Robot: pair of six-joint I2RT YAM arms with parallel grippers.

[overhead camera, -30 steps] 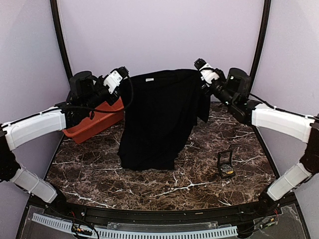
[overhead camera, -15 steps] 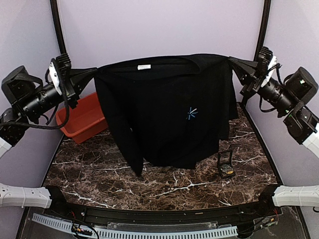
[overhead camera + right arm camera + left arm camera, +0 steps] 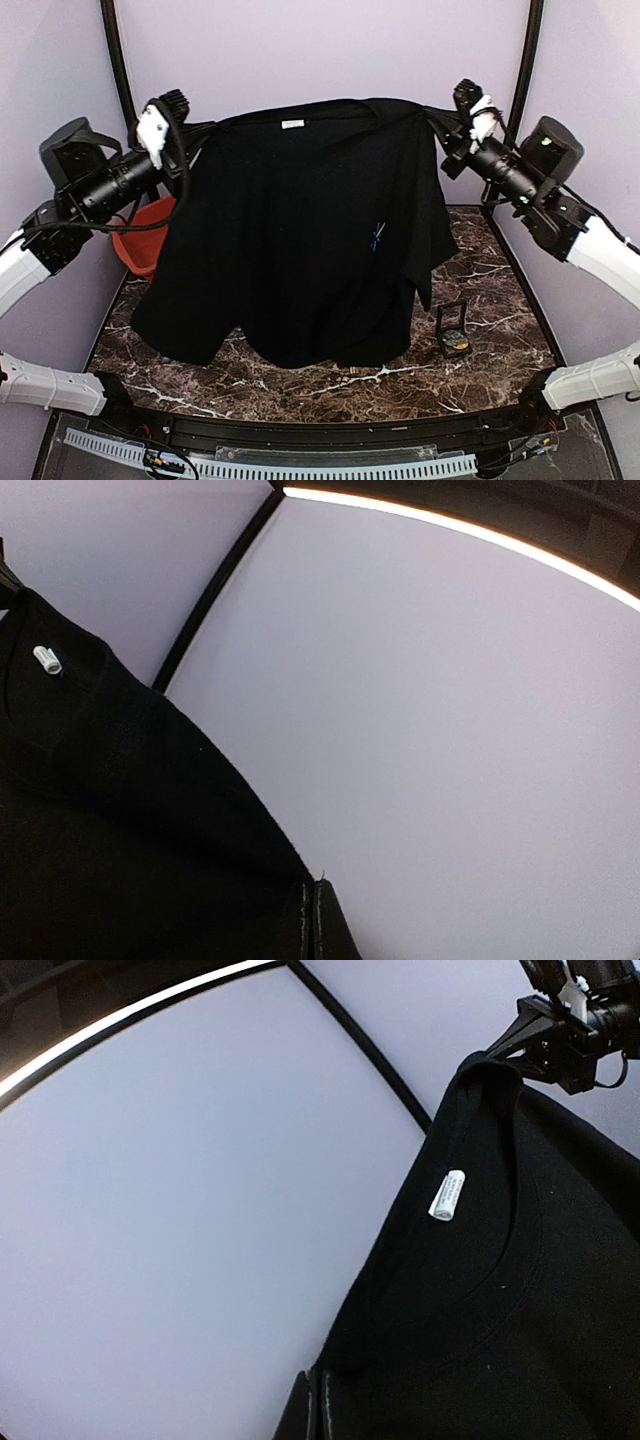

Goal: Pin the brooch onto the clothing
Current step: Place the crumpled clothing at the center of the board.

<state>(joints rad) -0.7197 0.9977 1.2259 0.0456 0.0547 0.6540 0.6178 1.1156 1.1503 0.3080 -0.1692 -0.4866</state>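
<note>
The clothing (image 3: 300, 250), a black T-shirt with a small light-blue starburst print (image 3: 378, 236), hangs spread in the air above the table. My left gripper (image 3: 198, 135) is shut on its left shoulder and my right gripper (image 3: 437, 118) is shut on its right shoulder. In the left wrist view the closed fingertips (image 3: 318, 1410) pinch black cloth (image 3: 520, 1310) near the collar and white label (image 3: 447, 1195). The right wrist view shows the same grip (image 3: 318, 920) on the cloth (image 3: 100, 830). The brooch (image 3: 457, 346), a tiny yellowish disc, lies in an open black case on the table at right.
The small black hinged case (image 3: 450, 318) stands open on the dark marble table (image 3: 500, 290), right of the shirt's hem. An orange-red bin (image 3: 140, 245) sits at the back left, partly behind the shirt. Pale purple walls enclose the space.
A second ago the shirt hung bunched between grippers held close together. The arms swung apart and stretched it wide, then came in slightly; the hem now hangs lower and further left.
</note>
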